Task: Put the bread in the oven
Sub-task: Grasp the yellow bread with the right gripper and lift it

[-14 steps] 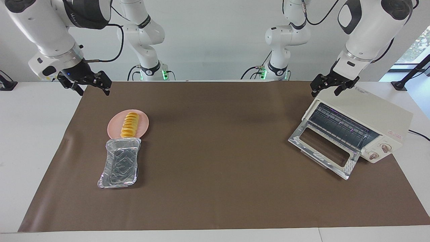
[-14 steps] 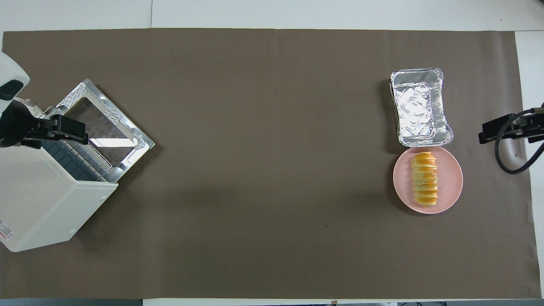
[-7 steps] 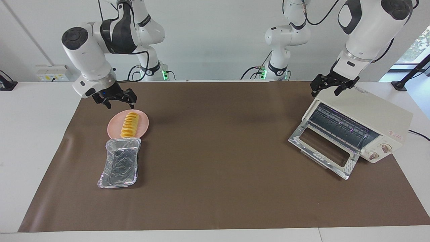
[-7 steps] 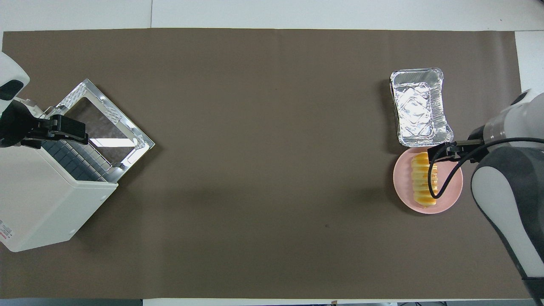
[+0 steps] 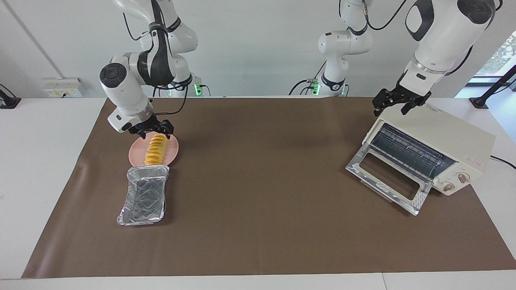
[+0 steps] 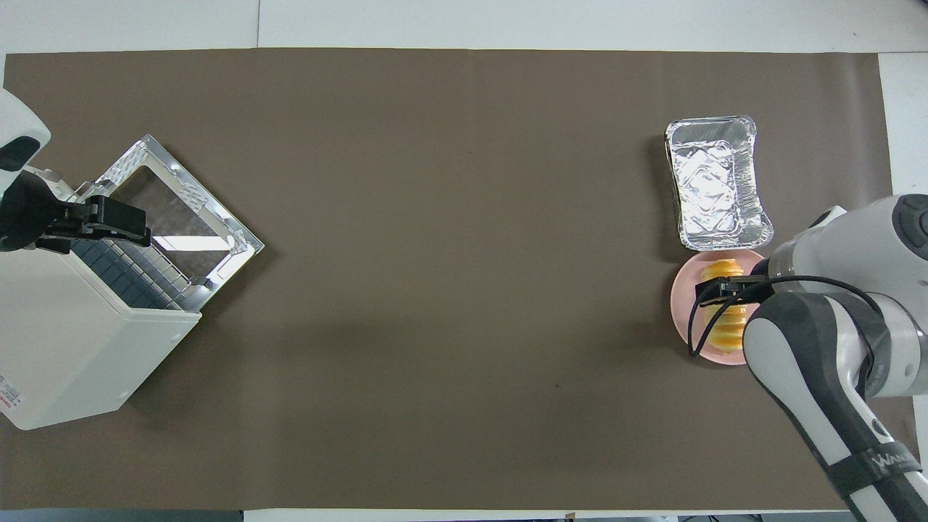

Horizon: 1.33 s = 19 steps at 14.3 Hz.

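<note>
Right tool (image 5: 155, 129) hangs just over the half of the bread (image 5: 155, 150) farther from the robots, its fingers spread and nothing between them, and the facing view shows it poised low over the loaf rather than touching it. That fits the start of a pick: the jaws are parted wide enough to straddle the loaf across its ridges, which looks a sensible line since the bread is long and narrow. The bread lies on a round pink plate (image 5: 135, 153) toward the right arm's end of the counter (image 5: 258, 225), and a silver foil tray (image 5: 143, 196) sits touching the plate's rim, farther from the robots; the tray is empty and may be meant to carry the loaf, though that is only a guess. At the left arm's end stands the oven (image 5: 439, 141), turned at an angle with its glass door (image 5: 389, 183) dropped flat open and the wire rack showing, so the way in is already clear. Left tool (image 5: 399, 104) waits over the oven's open front, also released and holding nothing. Judging by this layout, the whole carry across the counter is yet to come.
</note>
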Tool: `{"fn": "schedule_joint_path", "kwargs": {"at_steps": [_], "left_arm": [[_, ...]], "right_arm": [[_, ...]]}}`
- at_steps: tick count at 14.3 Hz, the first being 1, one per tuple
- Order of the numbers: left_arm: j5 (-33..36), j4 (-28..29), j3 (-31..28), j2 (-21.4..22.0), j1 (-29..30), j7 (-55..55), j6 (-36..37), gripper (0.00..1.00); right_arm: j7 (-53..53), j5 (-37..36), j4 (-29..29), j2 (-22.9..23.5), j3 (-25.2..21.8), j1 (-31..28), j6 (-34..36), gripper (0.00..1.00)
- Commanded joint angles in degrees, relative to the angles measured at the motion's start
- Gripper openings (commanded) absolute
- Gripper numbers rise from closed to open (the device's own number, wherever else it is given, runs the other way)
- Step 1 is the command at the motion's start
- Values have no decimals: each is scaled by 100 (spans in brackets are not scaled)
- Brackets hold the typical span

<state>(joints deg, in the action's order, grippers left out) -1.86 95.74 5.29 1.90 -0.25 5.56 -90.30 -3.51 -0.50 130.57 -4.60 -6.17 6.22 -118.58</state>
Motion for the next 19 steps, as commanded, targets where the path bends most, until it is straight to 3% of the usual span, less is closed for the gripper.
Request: {"fn": "schedule_joint_path", "kwargs": {"at_steps": [1,10,16,19], "left_arm": [[-60,24,33,82,69,32,30,100],[-60,15,33,82,69,32,30,100],[-60,24,33,82,69,32,30,100],[-60,24,33,82,69,32,30,100]], "right_arm": [[-115,41,531,-121,28,-313,-603,100],[-97,41,1155,161,28,-358,-1816,100],[-9,41,1243,196,28,-367,-1879,54],[-27,32,1138,144,28,-350,-1713,51]]}}
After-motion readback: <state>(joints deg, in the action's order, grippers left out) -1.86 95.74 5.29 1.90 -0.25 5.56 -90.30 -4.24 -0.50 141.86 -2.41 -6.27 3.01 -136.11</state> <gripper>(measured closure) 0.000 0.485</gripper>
